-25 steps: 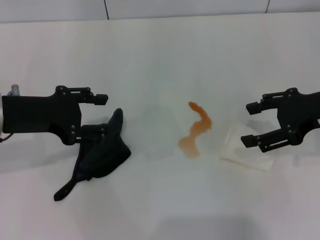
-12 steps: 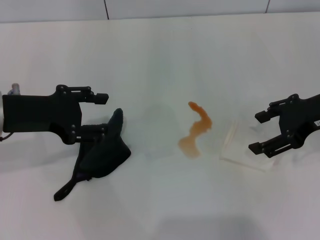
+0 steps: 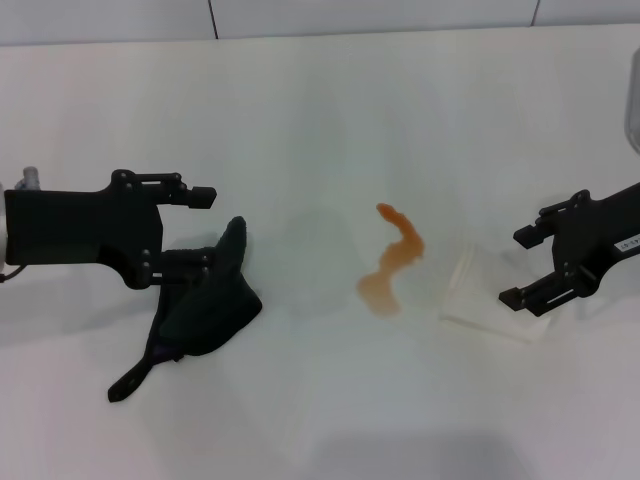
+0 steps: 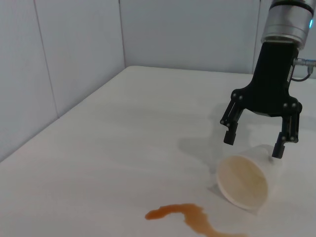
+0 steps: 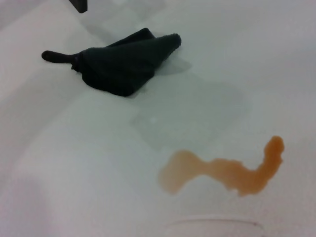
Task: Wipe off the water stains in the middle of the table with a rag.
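Apparently wiping hasn't begun: the rag lies left on the bench under the left gripper, fingers spread, gripping nothing. Water stains sit mid-bench. The right gripper, open and empty, hovers over a tipped cup. Next: lower and grasp the cup.

We see the white table filling the head view. On it, the water stains lie at centre, the dark rag lies at lower left, and a translucent cup lies on its side at right.
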Robot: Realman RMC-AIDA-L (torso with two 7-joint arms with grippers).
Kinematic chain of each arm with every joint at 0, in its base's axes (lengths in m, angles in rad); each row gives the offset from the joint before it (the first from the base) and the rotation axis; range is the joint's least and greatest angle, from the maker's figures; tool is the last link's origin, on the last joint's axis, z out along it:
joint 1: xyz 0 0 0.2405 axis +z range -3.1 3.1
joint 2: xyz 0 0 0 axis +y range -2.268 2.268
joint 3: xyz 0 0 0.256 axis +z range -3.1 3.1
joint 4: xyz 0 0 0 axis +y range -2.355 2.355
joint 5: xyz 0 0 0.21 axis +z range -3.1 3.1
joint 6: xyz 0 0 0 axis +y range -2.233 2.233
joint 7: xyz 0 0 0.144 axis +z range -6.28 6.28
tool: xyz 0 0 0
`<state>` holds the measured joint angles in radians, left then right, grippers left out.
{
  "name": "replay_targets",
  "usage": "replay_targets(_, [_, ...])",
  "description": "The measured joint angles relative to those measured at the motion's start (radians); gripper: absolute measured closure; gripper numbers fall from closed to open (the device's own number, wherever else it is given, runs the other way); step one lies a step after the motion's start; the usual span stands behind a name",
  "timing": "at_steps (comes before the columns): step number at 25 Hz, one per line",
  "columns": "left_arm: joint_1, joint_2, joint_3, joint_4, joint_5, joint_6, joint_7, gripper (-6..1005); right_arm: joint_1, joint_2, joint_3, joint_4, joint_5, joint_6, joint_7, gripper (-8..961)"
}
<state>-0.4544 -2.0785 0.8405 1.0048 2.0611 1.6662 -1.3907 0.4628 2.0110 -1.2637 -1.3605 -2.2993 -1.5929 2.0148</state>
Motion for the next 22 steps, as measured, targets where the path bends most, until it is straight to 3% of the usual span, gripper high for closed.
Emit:
replay_targets(12, [0.003,0.0,-0.001,-0.002,-0.002,-0.002,0.011,266,0.006,0.0,-0.052,-0.014,-0.008,0.008,0.065,111])
replay_targets(22, [0.003,0.0,-0.005,-0.01,-0.003,-0.011,0.013,266,0.017,0.0,-0.131,-0.103,-0.094,0.004,0.167,111])
